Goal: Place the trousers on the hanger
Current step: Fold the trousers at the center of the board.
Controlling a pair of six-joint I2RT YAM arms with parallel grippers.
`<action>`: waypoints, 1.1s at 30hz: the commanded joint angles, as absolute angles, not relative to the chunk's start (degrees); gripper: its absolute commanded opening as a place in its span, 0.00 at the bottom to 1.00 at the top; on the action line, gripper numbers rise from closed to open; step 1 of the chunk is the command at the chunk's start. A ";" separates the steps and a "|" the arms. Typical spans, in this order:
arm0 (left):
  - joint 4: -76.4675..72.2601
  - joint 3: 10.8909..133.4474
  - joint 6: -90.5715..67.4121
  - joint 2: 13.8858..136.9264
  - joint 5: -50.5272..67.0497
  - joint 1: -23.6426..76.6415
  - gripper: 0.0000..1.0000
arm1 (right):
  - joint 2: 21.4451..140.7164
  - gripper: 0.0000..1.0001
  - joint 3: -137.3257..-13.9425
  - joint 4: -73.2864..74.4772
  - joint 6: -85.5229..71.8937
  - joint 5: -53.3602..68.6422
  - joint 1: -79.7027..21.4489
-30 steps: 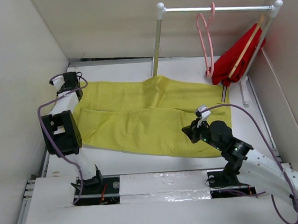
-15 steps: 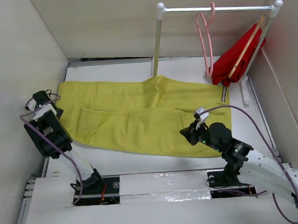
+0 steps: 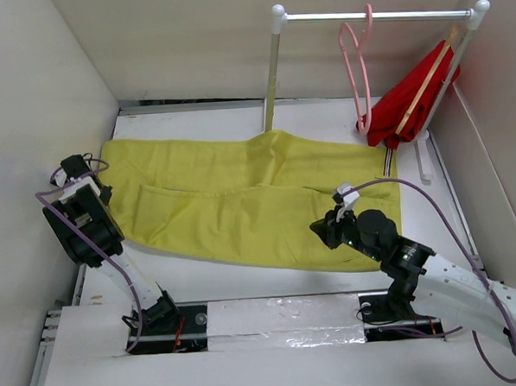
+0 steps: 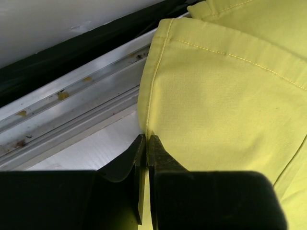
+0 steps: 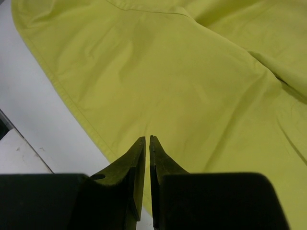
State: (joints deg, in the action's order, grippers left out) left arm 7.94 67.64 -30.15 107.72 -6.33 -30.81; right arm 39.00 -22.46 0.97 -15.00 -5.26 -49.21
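The mustard-yellow trousers (image 3: pixel 258 202) lie spread flat across the table, waistband end at the right. The pink hanger (image 3: pixel 355 67) hangs by its hook from the rail (image 3: pixel 378 15) at the back right. My left gripper (image 3: pixel 102 191) is at the trousers' left edge. In the left wrist view its jaws (image 4: pixel 147 137) are shut, with the folded edge of the trousers (image 4: pixel 225 96) running into them. My right gripper (image 3: pixel 316 229) is shut and empty, low over the trousers near their front hem. It also shows in the right wrist view (image 5: pixel 147 138) above the trousers (image 5: pixel 182 72).
A red garment (image 3: pixel 405 103) hangs on a tan wooden hanger (image 3: pixel 427 79) at the rail's right end. The rail's left post (image 3: pixel 271 80) stands behind the trousers. White walls close in on the left, back and right. A metal track (image 4: pixel 72 120) runs along the left wall.
My left arm swung from the trousers' far left corner back toward me along the left edge, then edged slightly right. My right gripper crept a little left over the trousers.
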 commanded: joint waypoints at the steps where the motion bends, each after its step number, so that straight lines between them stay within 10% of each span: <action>1: 8.26 66.28 -32.24 103.73 -5.89 -31.03 0.00 | 38.85 0.16 -25.31 -0.80 -16.34 -8.69 -49.66; 8: 5.54 61.09 -37.70 81.59 -7.89 -21.02 0.00 | 37.97 0.61 -24.26 8.43 -25.48 -26.71 -48.52; 18: 2.11 50.37 -37.09 42.59 -0.72 -4.05 0.00 | 37.00 0.57 -18.38 6.24 -30.32 -15.58 -21.74; 33: 12.21 48.34 -24.97 21.89 11.79 -1.42 0.00 | 62.56 0.68 -23.64 -2.10 -23.56 11.75 21.45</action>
State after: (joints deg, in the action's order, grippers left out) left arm 11.75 46.52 -28.93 23.49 11.86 -3.31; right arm 58.85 -21.30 3.22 -25.52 1.34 20.05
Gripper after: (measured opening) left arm 0.014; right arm 0.664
